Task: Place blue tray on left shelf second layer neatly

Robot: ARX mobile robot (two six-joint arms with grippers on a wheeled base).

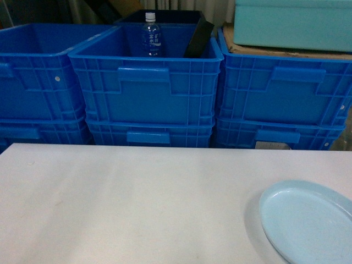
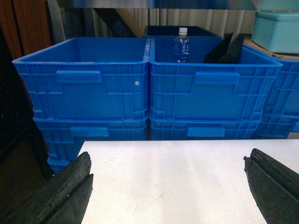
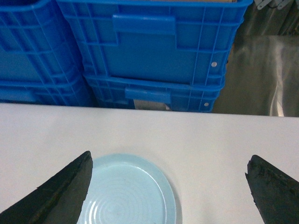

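Pale-blue tray is lying flat on the white table, at its near right corner, untouched; nothing of the job is looking done; pickup, carry and placing on the shelf are all remaining, I am judging. My right gripper is hanging above it, jaws wide apart, tray under the left finger; my left gripper is gaping too, over bare table. Crates are stacking up behind, one holding a bottle; tray's right edge is running out of head view; no shelf tier is showing clearly, only a shiny metal surface at far right.
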